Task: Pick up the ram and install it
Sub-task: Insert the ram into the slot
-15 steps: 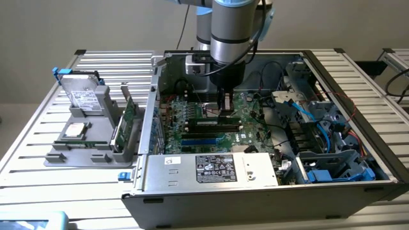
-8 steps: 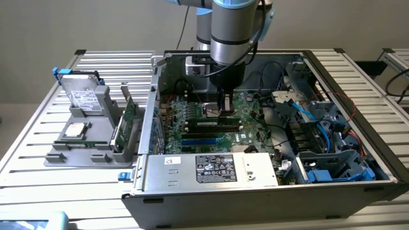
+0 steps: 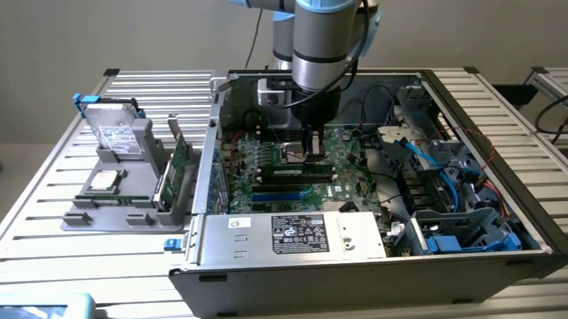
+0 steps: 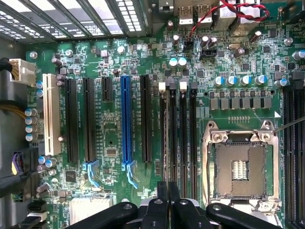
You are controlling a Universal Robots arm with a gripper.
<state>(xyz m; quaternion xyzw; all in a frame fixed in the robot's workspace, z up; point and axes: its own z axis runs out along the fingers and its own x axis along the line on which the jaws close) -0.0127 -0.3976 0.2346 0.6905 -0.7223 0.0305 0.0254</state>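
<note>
Pincer [image 4: 167,187] fingers [image 4: 161,195] are pressed together w/ a thin strip pinched between them. I read that strip as the ram [image 4: 167,143]. It's seen edge-on, so no chips are visible. Arm [image 3: 324,40] reaches down into the open case [image 3: 355,286], tips close to motherboard [image 4: 109,138] level, near the CPU socket [image 4: 240,169].

Key relation: the ram is directly at the pincer, not offset to either side of it. Its long axis runs straight out from the fingertips, parallel to the CPU socket's nearest edge. It lines up w/ the mem slot farthest from the socket in the bank of black mem slots [image 4: 184,138] just beside it. Blue slot [image 4: 125,119] is farther from the socket again, w/ one black slot between it and the ram.

Can't tell if the ram's bottom edge is in the slot or just above it — the edge-on view hides any gap. White latch [image 4: 162,86] sits at that slot's far end, state unclear.

Judgement: pick-up looks done, install in hand, seating not confirmed.

Green bracket card [image 3: 182,151] stands in a tray [image 3: 98,219] on the surface [image 3: 53,259], outside the case and well apart from the socket — not the part in play.
</note>
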